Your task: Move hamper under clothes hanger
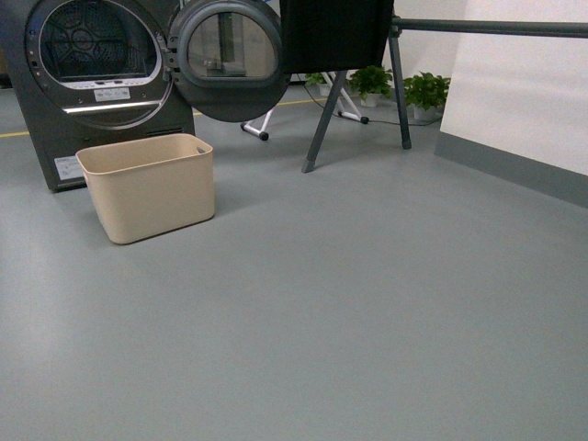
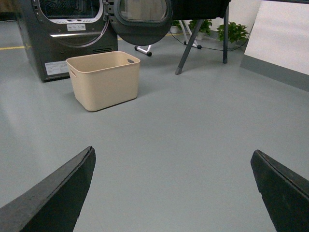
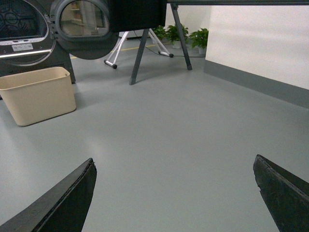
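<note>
Beige hamper (image 1: 147, 186) at 10 o'clock, before dryer (image 1: 92, 83); clothes hanger (image 1: 487, 28) at 1 o'clock. Jaws spread, empty, on left gripper (image 2: 172, 151) and right gripper (image 3: 174, 157). Likely approach step; next, reach hamper's rim.

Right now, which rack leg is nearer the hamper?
The leg further left in the front view, slanting toward the hamper; the other leg stands by the plants.

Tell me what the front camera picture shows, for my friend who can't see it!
A beige hamper sits on a grey floor before a dark dryer whose round door hangs open. The clothes hanger stands apart, to its right.
</note>
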`<state>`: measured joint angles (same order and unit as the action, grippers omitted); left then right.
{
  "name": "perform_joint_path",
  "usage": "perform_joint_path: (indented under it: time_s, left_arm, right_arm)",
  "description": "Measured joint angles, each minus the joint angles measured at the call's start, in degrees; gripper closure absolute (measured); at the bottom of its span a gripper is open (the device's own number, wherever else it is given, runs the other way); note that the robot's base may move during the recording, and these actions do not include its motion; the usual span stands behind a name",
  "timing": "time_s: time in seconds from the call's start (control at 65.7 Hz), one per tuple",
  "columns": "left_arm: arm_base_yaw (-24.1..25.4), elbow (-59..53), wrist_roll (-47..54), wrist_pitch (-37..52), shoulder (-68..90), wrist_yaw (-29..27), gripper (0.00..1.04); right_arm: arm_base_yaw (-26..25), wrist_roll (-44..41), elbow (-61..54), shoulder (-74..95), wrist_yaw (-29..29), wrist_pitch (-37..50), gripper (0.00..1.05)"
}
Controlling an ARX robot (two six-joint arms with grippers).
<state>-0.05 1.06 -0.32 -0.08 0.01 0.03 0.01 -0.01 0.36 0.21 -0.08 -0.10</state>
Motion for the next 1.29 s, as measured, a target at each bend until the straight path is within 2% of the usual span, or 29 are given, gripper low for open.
perform_joint_path:
  time_s: [1.294]
  left_arm:
    - [0.00,0.00,0.02,0.02,0.04,-0.02,0.07]
  right_arm:
    - [-0.02,0.02,-0.02,0.00,-0.13,-0.02,0.08]
